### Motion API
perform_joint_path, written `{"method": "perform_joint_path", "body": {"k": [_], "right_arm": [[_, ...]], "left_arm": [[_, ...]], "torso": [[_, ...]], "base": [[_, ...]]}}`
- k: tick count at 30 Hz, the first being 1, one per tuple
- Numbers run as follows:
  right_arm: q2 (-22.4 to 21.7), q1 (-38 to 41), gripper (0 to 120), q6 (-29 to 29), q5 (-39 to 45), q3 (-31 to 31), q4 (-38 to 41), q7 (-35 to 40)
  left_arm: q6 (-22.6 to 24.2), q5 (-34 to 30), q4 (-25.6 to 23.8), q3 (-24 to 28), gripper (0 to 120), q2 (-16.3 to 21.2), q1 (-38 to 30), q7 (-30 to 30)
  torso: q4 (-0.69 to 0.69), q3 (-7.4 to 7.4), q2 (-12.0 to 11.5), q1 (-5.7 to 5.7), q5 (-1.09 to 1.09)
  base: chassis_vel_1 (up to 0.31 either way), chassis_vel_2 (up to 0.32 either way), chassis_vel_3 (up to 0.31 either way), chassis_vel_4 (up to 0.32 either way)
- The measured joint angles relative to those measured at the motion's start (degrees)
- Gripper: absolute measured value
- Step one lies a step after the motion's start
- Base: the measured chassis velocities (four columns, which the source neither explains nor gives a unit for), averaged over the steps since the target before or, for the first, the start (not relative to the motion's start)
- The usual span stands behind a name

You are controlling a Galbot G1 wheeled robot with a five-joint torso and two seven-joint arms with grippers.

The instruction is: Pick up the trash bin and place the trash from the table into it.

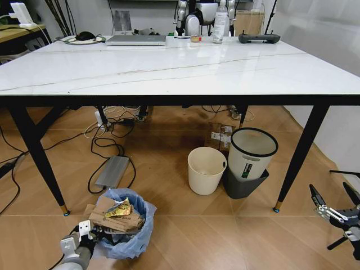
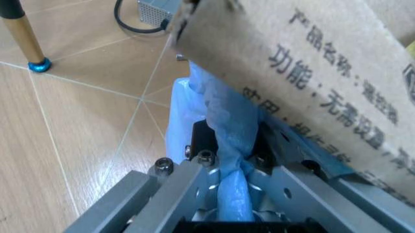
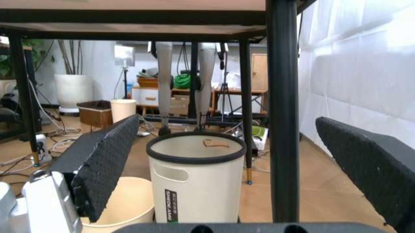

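Sitting on the floor in front of the table (image 1: 169,70), the trash bin (image 1: 125,228) is brimming with torn brown cardboard (image 1: 112,218) and a yellow wrapper (image 1: 120,210). The left gripper (image 2: 230,191), at the bin's near rim, is pinching a twisted fold of its blue bag (image 2: 220,126). The thin, slippery liner looks likely to stretch or tear; the rim seems the firmer hold. Well right of the bin, the right gripper (image 1: 336,203) is hanging spread wide, holding nothing.
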Motion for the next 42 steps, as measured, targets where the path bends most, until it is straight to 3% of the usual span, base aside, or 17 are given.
{"method": "perform_joint_path", "body": {"k": [15, 42], "right_arm": [[0.0, 0.0, 100, 0.0, 0.0, 0.0, 0.0, 0.0], [0.0, 0.0, 100, 0.0, 0.0, 0.0, 0.0, 0.0]], "left_arm": [[-0.16, 0.0, 0.1, -0.23, 4, 0.01, 0.06, 0.17], [-0.17, -1.27, -0.6, -0.53, 26, 0.91, 0.03, 0.47]], "torso": [[0.0, 0.01, 0.01, 0.0, 0.0], [0.0, 0.01, 0.01, 0.0, 0.0]], "base": [[0.0, 0.0, 0.0, 0.0], [0.0, 0.0, 0.0, 0.0]]}}
